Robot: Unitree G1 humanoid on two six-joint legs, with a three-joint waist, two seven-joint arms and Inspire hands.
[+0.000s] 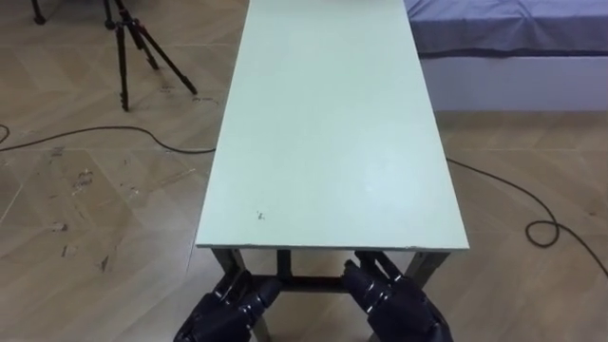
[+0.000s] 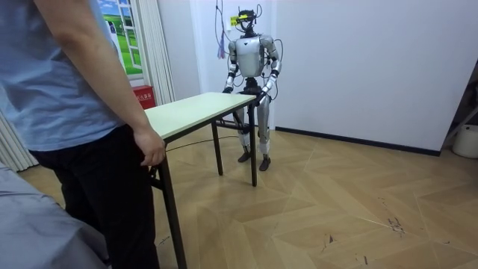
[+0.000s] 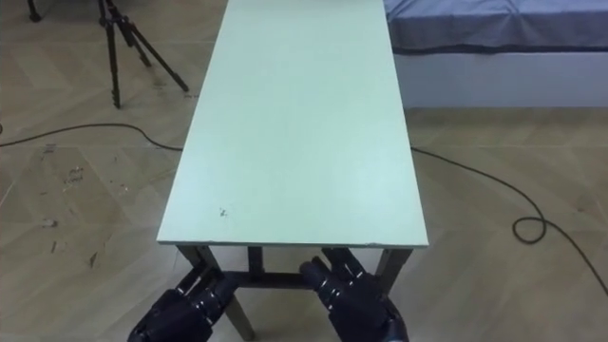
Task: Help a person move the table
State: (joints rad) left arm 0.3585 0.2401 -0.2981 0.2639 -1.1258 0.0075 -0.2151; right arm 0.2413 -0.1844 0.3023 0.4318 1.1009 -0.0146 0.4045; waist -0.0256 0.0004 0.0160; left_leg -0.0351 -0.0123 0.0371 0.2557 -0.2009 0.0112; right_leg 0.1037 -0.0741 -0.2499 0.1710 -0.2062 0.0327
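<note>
A long pale green table [image 1: 332, 142] on dark metal legs stretches away from me, its short near edge just in front of my body. My left hand [image 1: 226, 309] and right hand [image 1: 399, 302] sit low under that near edge, fingers fairly straight and pointing up at the frame below the top. In the room view I stand at the table's [image 2: 194, 108] far end. A person [image 2: 75, 112] in a blue shirt stands at the near end, one hand [image 2: 151, 147] curled on the table's corner.
A black tripod [image 1: 133, 43] stands on the wooden floor at the far left. A bed [image 1: 513, 38] with a grey cover lies at the far right. Dark cables [image 1: 532, 214] run across the floor on both sides of the table.
</note>
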